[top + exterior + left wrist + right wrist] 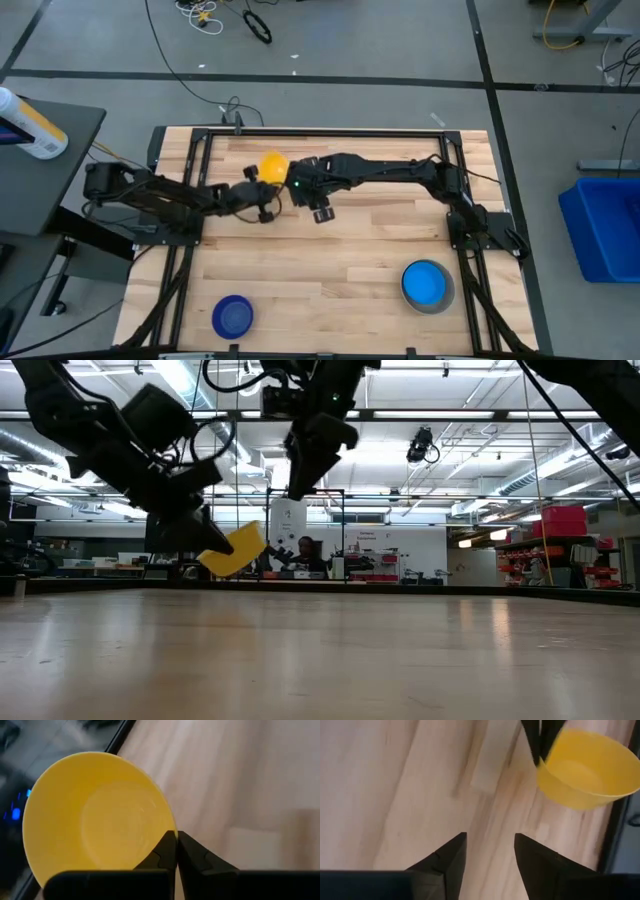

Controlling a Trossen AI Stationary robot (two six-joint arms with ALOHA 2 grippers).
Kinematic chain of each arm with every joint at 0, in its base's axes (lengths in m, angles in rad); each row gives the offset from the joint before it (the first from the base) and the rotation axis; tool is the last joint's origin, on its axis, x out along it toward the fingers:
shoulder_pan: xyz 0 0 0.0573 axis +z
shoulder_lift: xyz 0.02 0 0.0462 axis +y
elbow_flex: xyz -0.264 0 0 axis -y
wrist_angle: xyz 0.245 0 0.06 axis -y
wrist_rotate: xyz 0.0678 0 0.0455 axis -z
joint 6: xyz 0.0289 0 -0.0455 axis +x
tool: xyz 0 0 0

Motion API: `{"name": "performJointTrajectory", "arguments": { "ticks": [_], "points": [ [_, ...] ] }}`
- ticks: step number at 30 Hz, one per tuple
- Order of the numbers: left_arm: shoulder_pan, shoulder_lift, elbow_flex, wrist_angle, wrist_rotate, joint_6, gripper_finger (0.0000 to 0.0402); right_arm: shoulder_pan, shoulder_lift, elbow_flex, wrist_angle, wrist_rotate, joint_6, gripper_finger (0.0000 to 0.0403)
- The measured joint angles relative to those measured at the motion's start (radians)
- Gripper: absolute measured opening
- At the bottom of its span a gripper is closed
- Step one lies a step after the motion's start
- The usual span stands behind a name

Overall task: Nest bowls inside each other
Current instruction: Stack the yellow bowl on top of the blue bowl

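Note:
My left gripper (268, 188) is shut on a yellow bowl (272, 165) over the far middle of the wooden table. In the low view the yellow bowl (235, 550) hangs tilted above the tabletop. My right gripper (320, 212) hovers open just right of it, nothing between its fingers (451, 855). A dark blue bowl (232, 317) stands on its base near the front left edge. A light blue bowl (426, 282) sits inside a grey bowl (447, 298) at the front right. My left gripper pinches the yellow bowl's rim (169, 822), one finger inside the bowl and one outside. The fingers (539, 742) come from the table's left, slanting downward. The bowl is lifted clear of the table and tilted, its opening toward the gripper.
Black frame rails (200, 150) run along the table's far edge and both sides. A blue bin (605, 225) stands on the floor to the right. Bare wood (330, 270) lies between the two front bowls.

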Motion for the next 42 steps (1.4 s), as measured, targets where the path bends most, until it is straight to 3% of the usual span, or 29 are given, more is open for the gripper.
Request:
{"name": "performJointTrajectory", "arguments": {
  "ticks": [3, 9, 12, 23, 26, 35, 42],
  "points": [
    [-0.078, 0.000, 0.026, 0.000, -0.005, 0.005, 0.0006, 0.016, 0.002, 0.000, -0.053, 0.061, 0.014, 0.0186],
    [-0.151, 0.015, 0.095, 0.000, 0.177, 0.007, 0.0006, 0.042, 0.004, 0.000, -0.063, 0.122, 0.040, 0.0203],
    [-0.161, 0.070, 0.131, -0.004, 0.194, 0.010, 0.0006, 0.073, 0.004, 0.000, -0.041, 0.151, 0.013, 0.0203],
    [-0.167, 0.345, 0.295, -0.013, 0.147, 0.041, 0.0006, 0.102, 0.005, -0.045, -0.092, 0.134, 0.053, 0.0193],
    [-0.180, 0.354, 0.317, -0.027, 0.112, 0.058, 0.0006, 0.102, 0.004, -0.084, -0.093, 0.100, 0.075, 0.0191],
    [-0.205, 0.351, 0.323, -0.025, 0.133, 0.053, 0.0006, 0.092, 0.002, -0.136, -0.044, 0.097, 0.081, 0.0188],
    [-0.268, 0.351, 0.321, -0.022, 0.058, 0.079, 0.0006, 0.062, 0.002, -0.136, -0.056, 0.091, 0.072, 0.0172]
  ]
}}
